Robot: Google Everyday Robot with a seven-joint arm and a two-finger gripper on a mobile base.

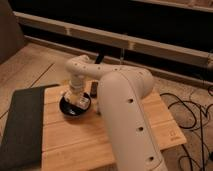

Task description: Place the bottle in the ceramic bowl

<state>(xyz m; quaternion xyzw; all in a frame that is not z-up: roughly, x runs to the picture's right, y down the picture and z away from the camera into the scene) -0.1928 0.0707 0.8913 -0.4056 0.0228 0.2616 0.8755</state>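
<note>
- The gripper (76, 98), at the end of the white jointed arm (82, 67), hangs directly over the round shallow black ceramic bowl (67, 108) on the pale wooden slatted table (100, 145).
- The small slim whitish plastic bottle (70, 94) is hidden at the gripper, above the bowl's inside; whether it touches the bowl cannot be told.
- Whether the pincer is clenched on the bottle or has released it cannot be told.
- Step in hand, as judged: setting the bottle into the bowl.
- To do it well: keep the bottle centred over the dark inside, away from the rim; lower until it rests on the bowl's floor, then release, then lift straight up.
- The bottle seems shorter than the bowl is wide, so it should fit inside the rim.
- A dark mat (20, 125) lies at the table's left; a small dark object (93, 89) sits just beside the bowl.
- No brand, label text or other writing can be read.
</note>
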